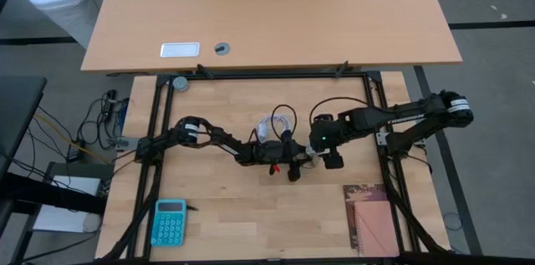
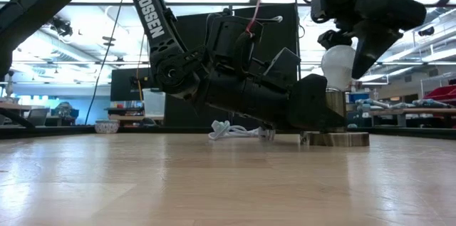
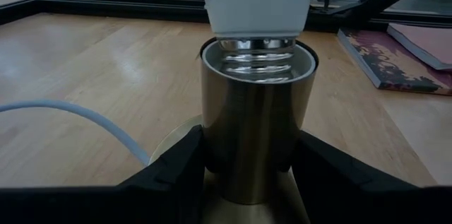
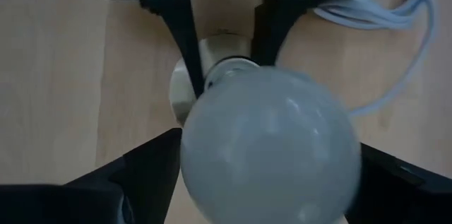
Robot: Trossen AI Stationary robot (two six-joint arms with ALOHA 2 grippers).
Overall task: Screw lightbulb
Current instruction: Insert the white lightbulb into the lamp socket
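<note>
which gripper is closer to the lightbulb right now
Right. The right gripper is over the lightbulb, fingers open on either side of its globe. The left gripper sits lower, shut on the brass socket under the bulb.

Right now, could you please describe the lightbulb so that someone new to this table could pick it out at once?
Look near the middle of the light wooden table, where the two dark arms meet. There the left hand clamps a brass cylindrical socket. The white pear-shaped frosted lightbulb stands upright in it, unlike the coiled white cable lying flat nearby.
</note>
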